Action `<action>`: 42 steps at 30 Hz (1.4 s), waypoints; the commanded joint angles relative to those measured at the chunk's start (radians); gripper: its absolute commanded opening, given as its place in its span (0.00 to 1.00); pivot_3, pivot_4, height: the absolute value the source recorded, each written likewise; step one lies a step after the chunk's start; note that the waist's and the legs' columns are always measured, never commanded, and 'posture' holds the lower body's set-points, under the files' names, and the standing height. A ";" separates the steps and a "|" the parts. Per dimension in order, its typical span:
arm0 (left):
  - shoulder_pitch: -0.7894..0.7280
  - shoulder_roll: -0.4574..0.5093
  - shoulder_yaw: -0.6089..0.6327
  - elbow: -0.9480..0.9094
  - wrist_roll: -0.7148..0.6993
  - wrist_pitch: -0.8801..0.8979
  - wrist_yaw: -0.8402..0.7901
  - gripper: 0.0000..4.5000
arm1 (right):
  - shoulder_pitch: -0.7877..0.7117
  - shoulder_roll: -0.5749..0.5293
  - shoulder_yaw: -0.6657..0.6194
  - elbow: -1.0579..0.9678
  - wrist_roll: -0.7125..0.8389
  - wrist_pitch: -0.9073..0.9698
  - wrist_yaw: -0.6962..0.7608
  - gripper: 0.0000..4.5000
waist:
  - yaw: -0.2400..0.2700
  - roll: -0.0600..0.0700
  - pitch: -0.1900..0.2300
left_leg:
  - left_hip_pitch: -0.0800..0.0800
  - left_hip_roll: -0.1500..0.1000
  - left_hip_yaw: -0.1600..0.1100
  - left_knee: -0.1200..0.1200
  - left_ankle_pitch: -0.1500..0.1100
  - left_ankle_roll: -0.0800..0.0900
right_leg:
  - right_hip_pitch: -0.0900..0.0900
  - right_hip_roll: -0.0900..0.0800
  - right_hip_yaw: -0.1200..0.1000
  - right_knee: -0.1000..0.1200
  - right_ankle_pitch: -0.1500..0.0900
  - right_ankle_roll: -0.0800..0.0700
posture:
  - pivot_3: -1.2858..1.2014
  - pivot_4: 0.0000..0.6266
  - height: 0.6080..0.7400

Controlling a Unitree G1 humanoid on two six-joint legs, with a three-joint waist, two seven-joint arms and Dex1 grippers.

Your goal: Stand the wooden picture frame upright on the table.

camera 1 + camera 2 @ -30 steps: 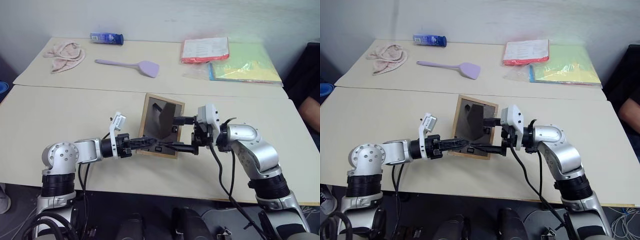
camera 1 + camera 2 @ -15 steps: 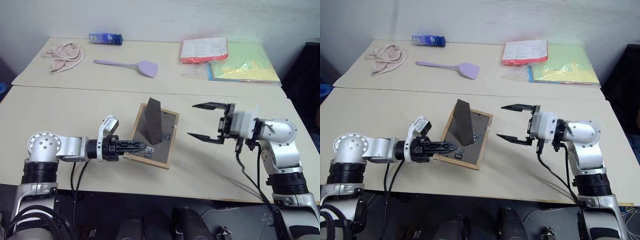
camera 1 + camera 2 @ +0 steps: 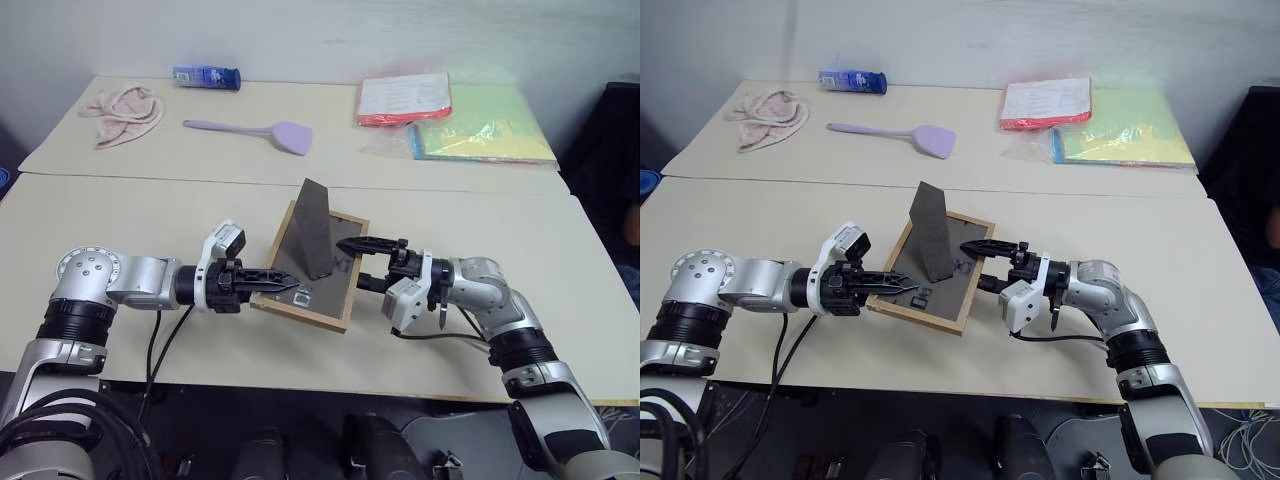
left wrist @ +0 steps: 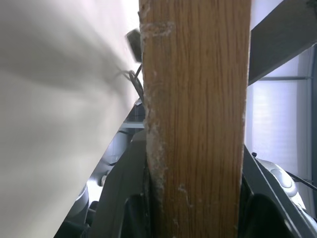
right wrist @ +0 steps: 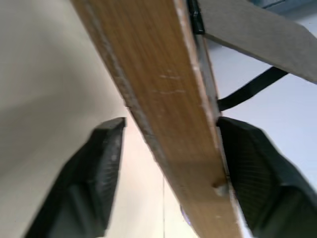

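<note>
So my left tool is clamped on the near-left edge of the picture frame, fingers pinched flat on the wood. From that wrist the light wood rim runs straight up between the two fingers, touching both.

The frame is tilted, dark back facing up, with its fold-out stand sticking up like a little fin right past my left tool's tips. Its bottom edge looks down at the tabletop, but I can't tell for sure if it's resting there or just lifted off.

My right tool comes in from the opposite side, fingers apart and straddling the frame's right edge. From that wrist one finger sits against the back face, while the other finger is still apart from the front, so no real grip there.

Way beyond both tools, on the far half of the tabletop: a purple spatula, a pink cloth, a blue bottle lying down, and some red, green and yellow folders.
</note>
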 commanded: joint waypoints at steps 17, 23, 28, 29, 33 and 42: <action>0.532 0.168 0.598 -0.658 0.521 -0.633 -0.411 0.94 | 0.023 -0.069 0.140 -0.065 0.475 0.240 0.056 0.28 | -0.018 0.002 0.002 | 0.001 0.001 0.000 -0.001 0.000 -0.001 | 0.000 0.000 0.000 -0.003 -0.001 -0.002 | 0.52 0.24 1.00; 0.682 0.132 0.476 -0.750 1.031 -1.090 -0.705 1.00 | 0.155 -0.050 0.121 -0.405 1.187 1.149 0.326 0.28 | 0.003 0.003 0.003 | 0.000 0.001 -0.001 -0.001 0.000 0.000 | 0.001 0.000 0.000 -0.003 -0.001 -0.002 | 0.52 0.24 1.00; 0.711 0.074 0.412 -0.772 1.121 -1.166 -0.774 1.00 | 0.157 -0.045 0.054 -0.435 1.333 1.539 0.277 0.28 | 0.003 0.004 0.003 | 0.000 0.001 -0.002 -0.003 -0.002 0.003 | 0.001 -0.003 -0.001 -0.006 -0.001 -0.002 | 0.52 0.24 1.00; 0.715 0.070 0.405 -0.773 1.127 -1.165 -0.787 1.00 | 0.153 -0.038 0.046 -0.423 1.320 1.567 0.264 0.28 | 0.002 0.004 0.003 | 0.000 0.001 -0.002 -0.003 -0.002 0.003 | 0.001 -0.003 -0.001 -0.006 -0.001 -0.002 | 0.52 0.24 1.00; 0.702 0.053 0.390 -0.757 1.151 -1.169 -0.809 1.00 | 0.158 -0.036 0.056 -0.380 1.224 1.621 0.281 0.28 | 0.000 0.004 0.003 | 0.000 0.001 -0.001 -0.004 -0.003 0.003 | 0.000 -0.003 -0.001 -0.007 -0.001 -0.002 | 0.52 0.24 1.00; 0.644 0.051 0.389 -0.709 1.215 -1.184 -0.843 1.00 | 0.165 -0.004 0.044 -0.351 1.089 1.591 0.322 0.43 | -0.004 0.004 0.003 | 0.002 0.001 0.000 -0.004 -0.002 0.003 | 0.001 -0.002 0.000 -0.005 -0.001 -0.001 | 0.52 0.24 1.00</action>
